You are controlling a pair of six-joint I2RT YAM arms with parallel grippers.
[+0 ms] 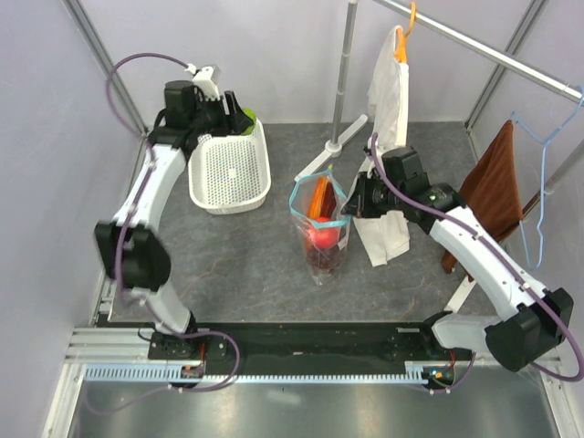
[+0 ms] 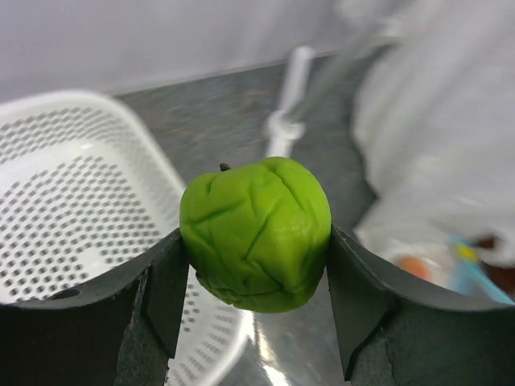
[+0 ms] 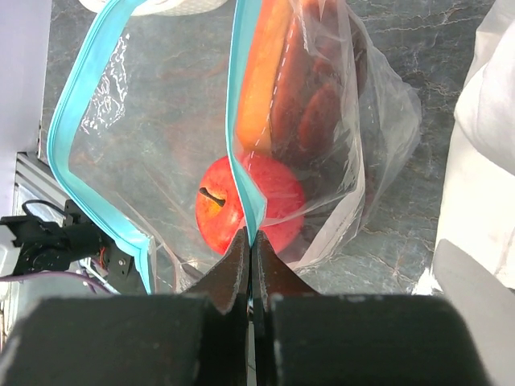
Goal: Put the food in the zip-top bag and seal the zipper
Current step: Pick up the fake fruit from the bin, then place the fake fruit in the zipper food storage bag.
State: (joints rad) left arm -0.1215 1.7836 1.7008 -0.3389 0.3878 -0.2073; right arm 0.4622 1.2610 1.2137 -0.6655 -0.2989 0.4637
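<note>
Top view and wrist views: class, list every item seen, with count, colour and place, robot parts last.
basket: one, white, table's far left
green fruit: one, green, in left end effector
zip-top bag: one, clear, table centre, open
zipper: one, teal, along bag mouth
apple: one, red, inside bag
carrot: one, orange, inside bag
sausages: some, reddish-brown, inside bag
white cloth: one, white, on orange hanger
towel: one, brown, on blue hanger
left end effector: one, black, gripping green fruit
right end effector: one, black, shut on zipper
</note>
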